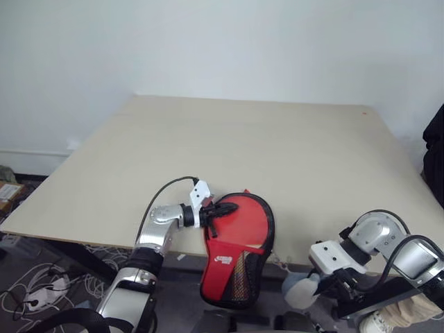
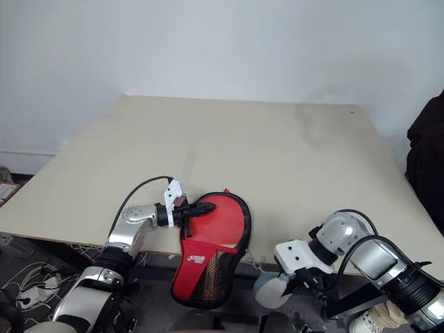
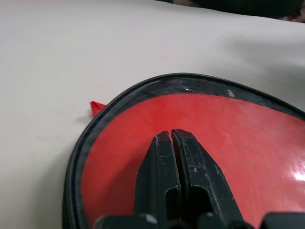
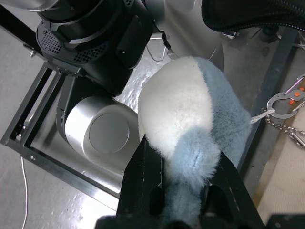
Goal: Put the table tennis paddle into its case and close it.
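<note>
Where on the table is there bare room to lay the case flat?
The table is bare from the case to the far edge and toward both side edges. Crowded only at the near edge, where the case overhangs beneath the shut left gripper.

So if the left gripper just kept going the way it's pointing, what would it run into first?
The left gripper, shut, already lies low over the case and points across its red face. Going on, it would probably slide over that face to the black edging at the far rim, then bare table. Actual contact is hard to judge.
</note>
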`<action>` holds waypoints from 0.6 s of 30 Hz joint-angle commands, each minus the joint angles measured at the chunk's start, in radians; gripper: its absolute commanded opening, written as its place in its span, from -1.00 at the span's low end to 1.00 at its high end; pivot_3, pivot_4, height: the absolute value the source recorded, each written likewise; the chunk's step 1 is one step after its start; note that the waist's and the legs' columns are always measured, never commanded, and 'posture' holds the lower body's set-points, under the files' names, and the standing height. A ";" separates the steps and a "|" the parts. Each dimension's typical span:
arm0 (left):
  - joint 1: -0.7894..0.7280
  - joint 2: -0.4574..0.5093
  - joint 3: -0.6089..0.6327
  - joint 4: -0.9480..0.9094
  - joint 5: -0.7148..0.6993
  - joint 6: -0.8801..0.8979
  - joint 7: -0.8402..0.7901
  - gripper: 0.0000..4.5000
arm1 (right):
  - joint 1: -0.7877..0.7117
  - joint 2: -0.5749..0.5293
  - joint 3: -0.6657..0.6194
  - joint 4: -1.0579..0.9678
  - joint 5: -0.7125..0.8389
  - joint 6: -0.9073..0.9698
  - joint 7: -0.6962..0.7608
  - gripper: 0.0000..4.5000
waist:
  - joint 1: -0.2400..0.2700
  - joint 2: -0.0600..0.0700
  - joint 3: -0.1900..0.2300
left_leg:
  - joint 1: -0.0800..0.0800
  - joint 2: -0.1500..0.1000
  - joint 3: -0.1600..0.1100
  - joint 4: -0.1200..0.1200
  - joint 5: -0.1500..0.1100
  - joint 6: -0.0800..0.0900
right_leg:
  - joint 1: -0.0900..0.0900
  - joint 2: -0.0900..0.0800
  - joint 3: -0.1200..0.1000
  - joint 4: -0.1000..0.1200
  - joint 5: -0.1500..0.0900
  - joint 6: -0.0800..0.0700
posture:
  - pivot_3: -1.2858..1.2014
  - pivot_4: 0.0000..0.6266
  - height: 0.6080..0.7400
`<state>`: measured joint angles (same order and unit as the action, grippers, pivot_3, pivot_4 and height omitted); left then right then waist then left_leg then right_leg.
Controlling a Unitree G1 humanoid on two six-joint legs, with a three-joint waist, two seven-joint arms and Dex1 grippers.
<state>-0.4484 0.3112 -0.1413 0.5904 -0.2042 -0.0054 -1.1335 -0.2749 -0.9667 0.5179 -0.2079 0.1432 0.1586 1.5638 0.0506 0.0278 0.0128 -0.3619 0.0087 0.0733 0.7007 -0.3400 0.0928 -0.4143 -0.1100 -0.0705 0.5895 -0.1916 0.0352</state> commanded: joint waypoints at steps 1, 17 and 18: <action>0.060 -0.003 -0.067 0.015 0.044 0.064 -0.027 -1.00 | -0.001 -0.014 0.000 -0.018 0.004 -0.004 0.045 -0.79 | 0.000 0.000 0.000 | 0.000 0.000 0.000 0.000 0.000 0.001 | 0.000 0.000 0.000 0.000 0.000 0.000 | 0.03 -1.00 1.00; 0.071 -0.007 -0.098 -0.014 0.061 0.075 -0.030 -1.00 | -0.055 0.026 -0.002 -0.073 0.023 0.007 -0.014 -0.79 | -0.005 0.000 -0.001 | 0.002 -0.008 0.000 0.007 -0.012 0.007 | 0.013 -0.013 -0.023 -0.005 -0.004 0.010 | 0.03 -1.00 1.00; 0.071 -0.009 -0.099 -0.013 0.063 0.075 -0.029 -1.00 | -0.096 0.068 -0.001 -0.040 0.010 0.030 -0.035 -0.79 | -0.015 0.000 0.000 | 0.005 -0.006 0.001 0.007 -0.012 0.005 | 0.016 -0.012 -0.024 -0.005 -0.006 0.012 | 0.03 -1.00 1.00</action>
<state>-0.4243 0.3178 -0.1818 0.5100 -0.1834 0.0301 -1.1553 -0.3204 -0.9335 0.5230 -0.2808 0.1690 0.1572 1.5584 0.0354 0.0278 0.0124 -0.3550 0.0033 0.0739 0.7080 -0.3513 0.0963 -0.3947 -0.1216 -0.0945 0.5854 -0.1977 0.0482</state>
